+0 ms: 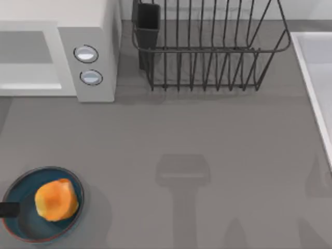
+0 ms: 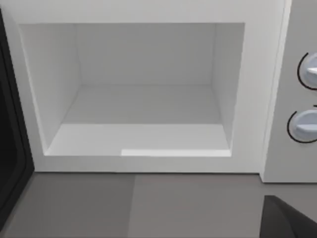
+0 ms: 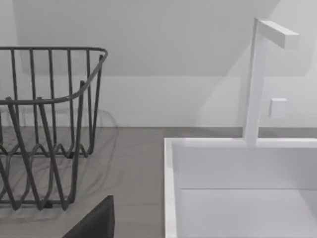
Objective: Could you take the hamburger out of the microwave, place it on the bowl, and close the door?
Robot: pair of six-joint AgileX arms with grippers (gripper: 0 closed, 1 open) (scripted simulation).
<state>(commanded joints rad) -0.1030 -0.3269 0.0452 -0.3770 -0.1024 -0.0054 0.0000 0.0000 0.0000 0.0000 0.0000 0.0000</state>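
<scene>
One hamburger is sitting inside the one blue bowl at the near left corner of the grey table. It is lying toward the bowl's right side, its orange-golden surface facing up with a paler patch on top. A small dark piece is showing at the left edge of the top view, overlapping the bowl's left rim; what it is cannot be told.

One white microwave is standing at the far left. Two round silver-blue knobs are sitting one above the other on its right-hand panel. In the left wrist view the microwave's cavity is standing open and bare. A dark vertical edge at the cavity's left side may be the door, swung away from the opening; that is uncertain.

One dark wire dish rack is standing at the far centre, right of the microwave. One white sink with one tall white faucet is lying at the right edge of the table.

A dark corner in each wrist view is likely that arm's own gripper part. Whether either gripper is open or closed cannot be told.
</scene>
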